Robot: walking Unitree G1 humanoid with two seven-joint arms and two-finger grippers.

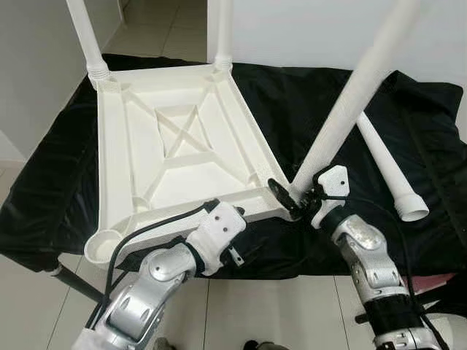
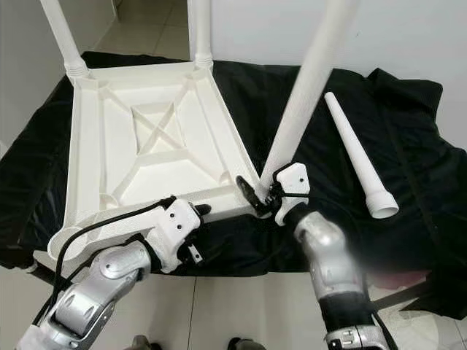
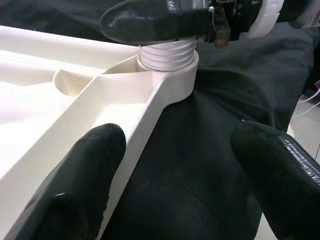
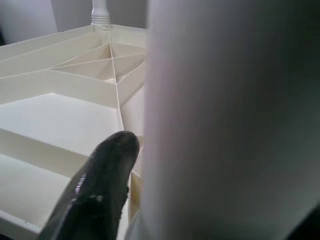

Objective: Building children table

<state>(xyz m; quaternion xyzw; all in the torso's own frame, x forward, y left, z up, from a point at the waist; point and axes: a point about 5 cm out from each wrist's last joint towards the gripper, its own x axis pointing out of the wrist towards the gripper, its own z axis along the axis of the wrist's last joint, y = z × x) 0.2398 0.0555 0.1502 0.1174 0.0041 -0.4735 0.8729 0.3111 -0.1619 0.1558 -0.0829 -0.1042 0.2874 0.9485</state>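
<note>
A: Left eye view first. The table top (image 1: 182,146) lies upside down on the black cloth (image 1: 306,102), filling the left and centre of the frame. Two legs already stand in the far corners at the upper left (image 1: 86,36) and upper centre (image 1: 223,33).

B: And the third leg (image 1: 350,102)?

A: It runs from the top right down to the near right corner of the table top, and the right gripper (image 1: 295,200) is clamped round its base. The left wrist view shows the threaded end (image 3: 166,56) sitting in the corner socket (image 3: 175,75), with some threads still above the rim.

B: So the risk is cross-threading?

A: I think so. The leg looks about upright, like the two standing ones; but if turned at an angle, the threads could jam or the end could pop out.

B: What about the left gripper (image 3: 180,175)?

A: Fingers apart, straddling the near edge of the table top, one finger (image 3: 85,180) over the rim. If it doesn't brace the top, twisting may slide it across the cloth.

B: The last leg?

A: The spare leg (image 1: 387,171) lies loose at the right of the frame. The near left socket (image 1: 104,246) is still empty, and that corner sits at the cloth's edge, so a shove might tip it off.
</note>
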